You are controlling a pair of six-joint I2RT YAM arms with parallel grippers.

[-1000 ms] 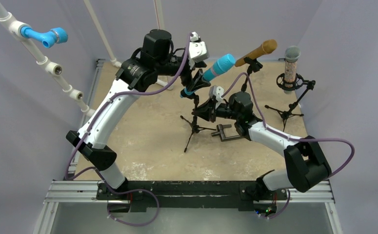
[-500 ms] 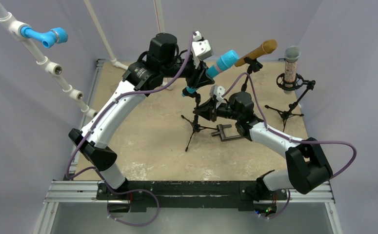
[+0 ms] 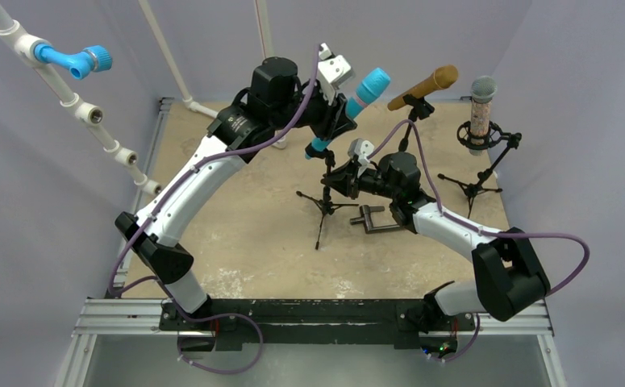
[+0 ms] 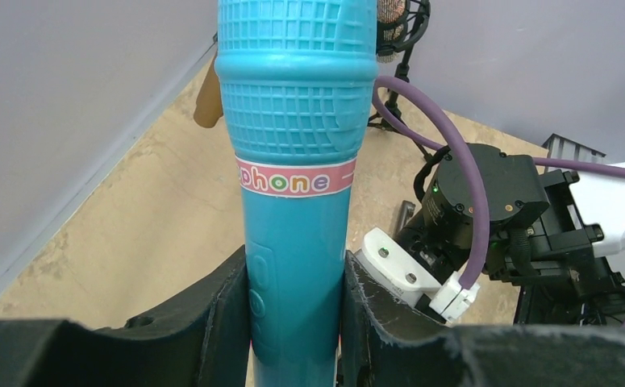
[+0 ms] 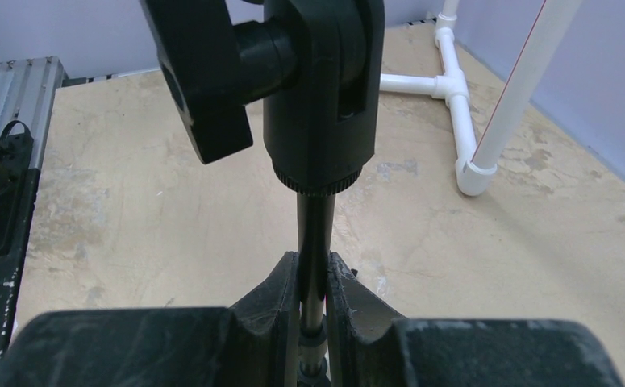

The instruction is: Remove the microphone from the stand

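The left end effector sits in the upper middle of the top view, closed partway on the blue toy microphone. In the left wrist view its two black fingers press against both sides of the handle just below the pink label band, with the left end effector at the bottom centre and the blue toy microphone running straight up the frame, its gridded head at the top edge. In the top view it tilts, head toward the upper right, tail toward the lower left. The tail sits in the black clip at the top of the tripod stand.

The right end effector is at the centre of the top view, closed nearly all the way on the thin pole of that stand. In the right wrist view the right end effector pinches the pole at the bottom centre, and the tripod stand shows its black swivel head and side knob above. Its legs rest on the tan surface.

To the upper right stand a gold microphone on its own stand and a grey microphone in a shock mount. A black clamp lies on the surface just right of the tripod legs. White PVC pipe lies at the far edge.
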